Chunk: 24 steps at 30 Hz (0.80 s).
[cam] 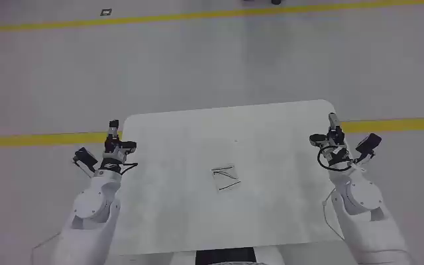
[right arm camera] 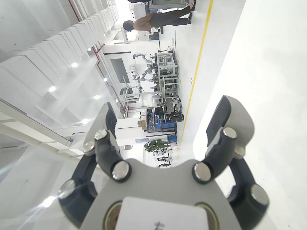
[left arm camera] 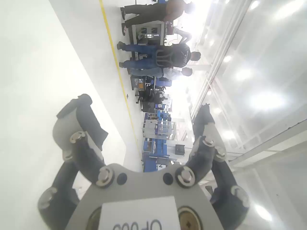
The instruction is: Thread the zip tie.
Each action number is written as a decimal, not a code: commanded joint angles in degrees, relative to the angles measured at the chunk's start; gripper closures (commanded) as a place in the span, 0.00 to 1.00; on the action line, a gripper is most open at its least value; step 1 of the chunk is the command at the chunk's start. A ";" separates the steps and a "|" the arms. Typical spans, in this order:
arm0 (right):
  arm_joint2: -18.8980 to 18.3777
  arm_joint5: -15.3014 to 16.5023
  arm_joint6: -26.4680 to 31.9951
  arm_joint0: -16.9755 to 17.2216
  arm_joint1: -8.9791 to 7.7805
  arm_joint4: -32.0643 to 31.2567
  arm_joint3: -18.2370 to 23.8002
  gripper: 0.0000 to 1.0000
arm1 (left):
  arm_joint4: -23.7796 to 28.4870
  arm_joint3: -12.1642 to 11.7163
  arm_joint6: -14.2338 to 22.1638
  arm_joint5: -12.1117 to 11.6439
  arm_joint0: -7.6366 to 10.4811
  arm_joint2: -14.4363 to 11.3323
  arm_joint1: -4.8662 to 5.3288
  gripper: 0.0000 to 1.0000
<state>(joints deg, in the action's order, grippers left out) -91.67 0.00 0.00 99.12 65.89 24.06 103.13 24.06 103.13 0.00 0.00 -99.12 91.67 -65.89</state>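
Thin black zip ties (cam: 225, 177) lie loose at the middle of the white tabletop (cam: 172, 218). Left end effector (left arm camera: 144, 106) and right end effector (right arm camera: 166, 106) sit open and unloaded at opposite edges

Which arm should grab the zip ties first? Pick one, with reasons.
Right, barely. Both hang open and empty at opposite sides of the table; the zip ties lie near the middle, slightly nearer the right fingers than the left fingers.

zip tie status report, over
Left tool open, left edge of white table. Right tool open, right edge. Thin dark zip ties lie mid-table, untouched.
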 commanded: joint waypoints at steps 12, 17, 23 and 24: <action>0.00 0.00 0.00 0.00 0.00 0.00 0.00 0.22 | 0.00 0.00 0.00 0.00 0.00 0.00 0.00 0.22; 0.00 0.00 0.00 0.00 0.00 0.00 0.00 0.00 | -1.86 0.32 2.56 -0.50 -0.03 -1.27 -0.02 0.00; 0.00 0.00 0.00 0.00 0.00 0.00 0.00 0.00 | -1.32 0.29 3.27 -1.42 -0.14 -1.25 -0.06 0.00; 0.00 0.00 0.00 0.00 0.00 0.00 0.00 0.00 | -1.32 0.29 3.27 -1.42 -0.14 -1.25 -0.06 0.00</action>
<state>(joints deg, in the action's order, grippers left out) -91.67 0.00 0.00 99.12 65.89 24.06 103.13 22.76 103.42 3.27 -1.42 -99.26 90.42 -65.95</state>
